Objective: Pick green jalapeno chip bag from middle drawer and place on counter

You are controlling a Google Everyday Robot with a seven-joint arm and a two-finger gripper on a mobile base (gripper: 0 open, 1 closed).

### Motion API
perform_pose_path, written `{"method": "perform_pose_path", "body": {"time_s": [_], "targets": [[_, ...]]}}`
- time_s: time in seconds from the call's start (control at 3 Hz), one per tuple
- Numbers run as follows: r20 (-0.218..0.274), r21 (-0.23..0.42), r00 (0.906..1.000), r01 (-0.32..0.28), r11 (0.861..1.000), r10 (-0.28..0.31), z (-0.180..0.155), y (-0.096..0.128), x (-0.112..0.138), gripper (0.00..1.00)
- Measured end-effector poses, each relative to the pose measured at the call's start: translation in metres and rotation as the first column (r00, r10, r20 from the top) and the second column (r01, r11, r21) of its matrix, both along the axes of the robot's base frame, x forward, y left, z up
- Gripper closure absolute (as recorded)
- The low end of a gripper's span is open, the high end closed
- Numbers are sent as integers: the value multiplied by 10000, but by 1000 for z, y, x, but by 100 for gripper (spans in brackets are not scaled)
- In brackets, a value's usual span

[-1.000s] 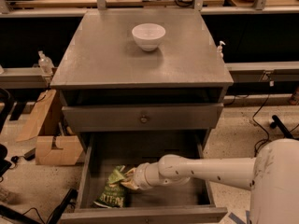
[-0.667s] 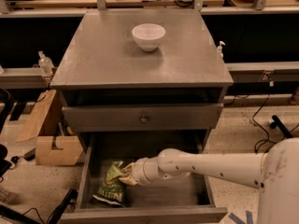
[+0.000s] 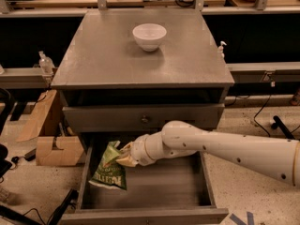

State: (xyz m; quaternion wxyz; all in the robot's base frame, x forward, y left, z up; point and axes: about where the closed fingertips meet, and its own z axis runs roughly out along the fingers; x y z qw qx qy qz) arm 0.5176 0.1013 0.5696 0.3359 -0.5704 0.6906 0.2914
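Note:
The green jalapeno chip bag [image 3: 108,167] hangs upright inside the open middle drawer [image 3: 154,191], near its left wall, its lower edge just above the drawer floor. My gripper [image 3: 123,156] reaches in from the right on a white arm and is shut on the bag's upper right corner. The counter [image 3: 103,55] is the flat grey top of the cabinet above.
A white bowl [image 3: 149,35] stands on the counter near its back middle. A closed drawer front with a round knob [image 3: 145,119] sits just above the open drawer. Cardboard boxes [image 3: 49,139] lie on the floor to the left.
The gripper has lifted the bag off the drawer floor and raised it; the arm has risen and shifted slightly.

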Motion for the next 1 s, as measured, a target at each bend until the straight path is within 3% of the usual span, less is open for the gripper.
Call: {"method": "perform_pose_path", "body": {"time_s": [0.33,0.67,1.0], "targets": [[-148,67,9998,-135,9999,136,50,-6,5,100],[-679,526,9970,-323,9981,358,102,-16,21,100],[-690,534,9968,-357,9979,393,103,-16,21,100]]}}
